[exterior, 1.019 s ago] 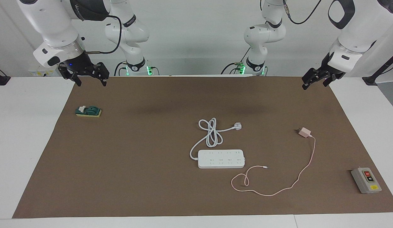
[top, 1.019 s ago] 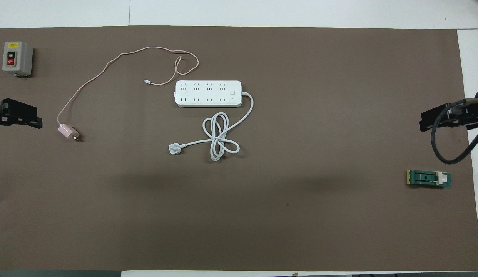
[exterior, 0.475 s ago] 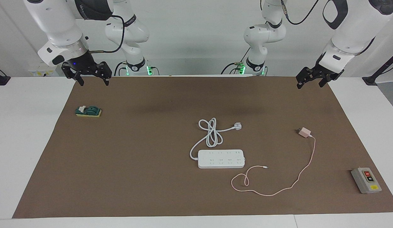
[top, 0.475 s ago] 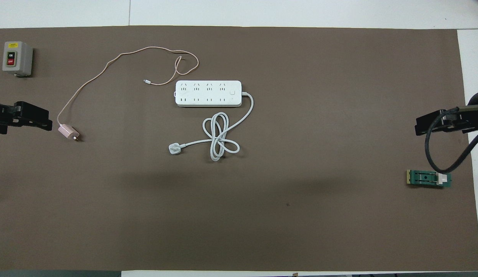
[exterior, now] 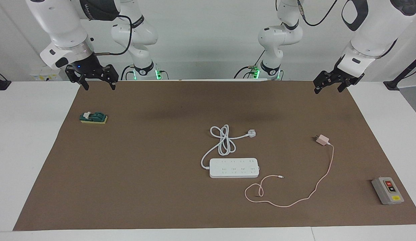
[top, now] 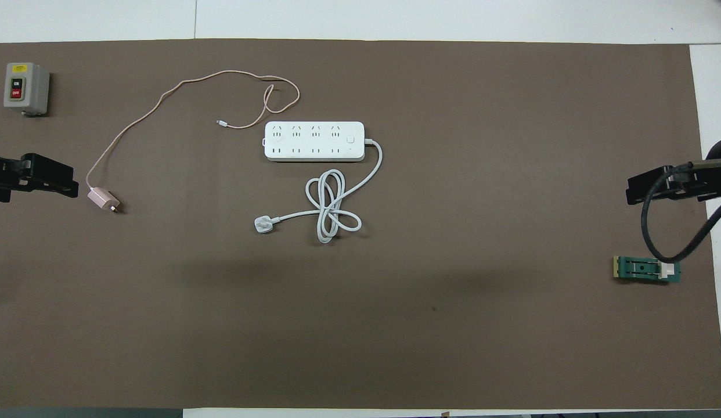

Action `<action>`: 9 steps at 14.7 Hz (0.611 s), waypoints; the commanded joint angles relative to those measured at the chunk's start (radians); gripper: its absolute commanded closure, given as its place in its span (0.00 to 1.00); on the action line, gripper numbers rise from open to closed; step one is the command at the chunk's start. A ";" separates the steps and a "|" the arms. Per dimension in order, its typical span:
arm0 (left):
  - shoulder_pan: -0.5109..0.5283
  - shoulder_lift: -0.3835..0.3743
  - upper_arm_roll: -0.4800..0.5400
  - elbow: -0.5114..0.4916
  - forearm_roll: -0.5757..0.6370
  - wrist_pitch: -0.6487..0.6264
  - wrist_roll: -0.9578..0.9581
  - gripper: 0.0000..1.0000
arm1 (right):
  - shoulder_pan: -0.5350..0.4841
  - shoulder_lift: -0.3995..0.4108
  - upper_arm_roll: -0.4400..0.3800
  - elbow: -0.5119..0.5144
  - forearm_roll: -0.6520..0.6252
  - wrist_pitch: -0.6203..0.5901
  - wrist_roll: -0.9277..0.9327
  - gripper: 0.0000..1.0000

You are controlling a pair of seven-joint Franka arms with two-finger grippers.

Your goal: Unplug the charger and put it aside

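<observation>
From overhead, the picture's edge cuts off my left gripper [top: 32,180] and my right gripper [top: 674,186]; the arms above my fingers are out of that view.

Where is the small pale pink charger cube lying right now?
The pale pink cube-shaped charger lies unplugged on the brown mat, toward the left arm's end, apart from the white power strip and nearer the robots than the grey switch box.

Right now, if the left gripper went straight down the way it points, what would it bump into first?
Probably just the bare brown table mat. The left gripper hangs over the mat's edge, apart from the pale pink cube-shaped charger; depth is uncertain.
</observation>
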 commanded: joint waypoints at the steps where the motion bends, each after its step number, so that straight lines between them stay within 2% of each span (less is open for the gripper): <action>1: -0.063 0.017 0.040 0.032 0.018 -0.031 0.009 0.00 | -0.014 -0.021 0.017 -0.030 -0.001 0.029 -0.002 0.00; 9: -0.068 0.012 0.046 0.016 0.017 0.009 0.011 0.00 | -0.015 -0.021 0.017 -0.029 0.005 0.029 -0.002 0.00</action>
